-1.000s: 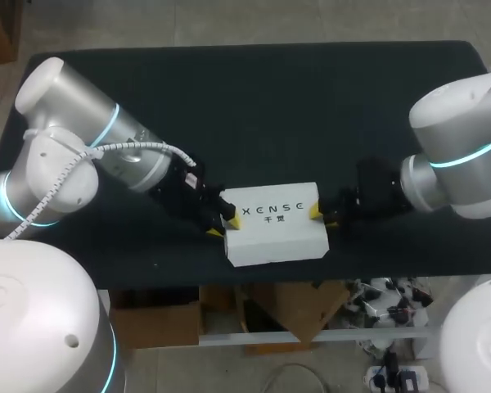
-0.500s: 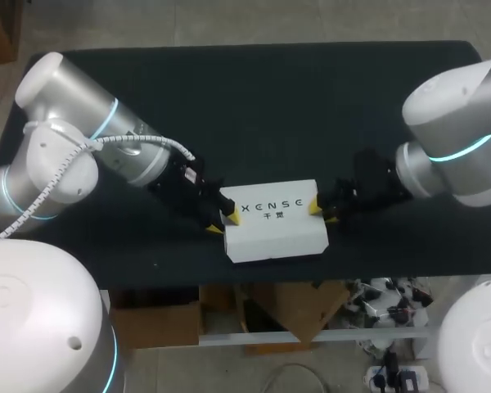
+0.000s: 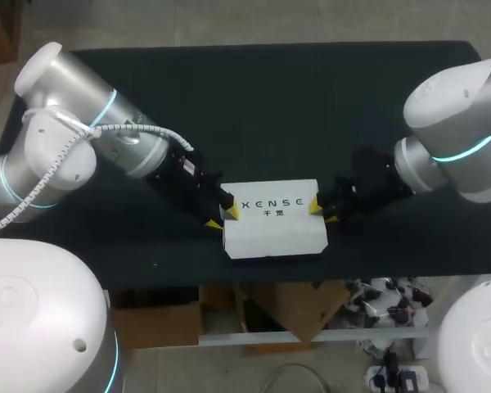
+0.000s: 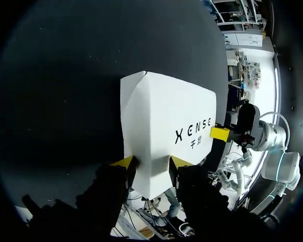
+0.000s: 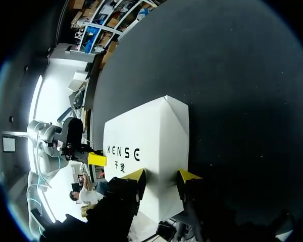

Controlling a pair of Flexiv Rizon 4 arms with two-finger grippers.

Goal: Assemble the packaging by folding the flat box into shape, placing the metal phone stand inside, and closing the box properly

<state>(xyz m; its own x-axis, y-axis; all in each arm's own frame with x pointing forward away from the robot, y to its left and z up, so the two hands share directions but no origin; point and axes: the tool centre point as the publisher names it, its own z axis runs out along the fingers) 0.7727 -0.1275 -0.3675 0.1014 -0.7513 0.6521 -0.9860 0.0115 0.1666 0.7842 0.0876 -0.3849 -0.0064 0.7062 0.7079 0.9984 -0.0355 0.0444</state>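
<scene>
Here the left gripper (image 3: 222, 217) and right gripper (image 3: 322, 212) clamp the 2 ends of the white cardboard box (image 3: 274, 221), near the front edge of the black desk (image 3: 311, 98); uneven pull could buckle a wall or drop it overboard.

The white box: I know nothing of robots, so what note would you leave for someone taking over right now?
Left gripper: shut on the left end of the box.
Right gripper: shut on its right end.
Box: at the front of the table, folded into shape, top looks closed.
Phone stand: not visible; cannot tell if it is inside.
Left to do: probably confirm that, then let go.
</scene>
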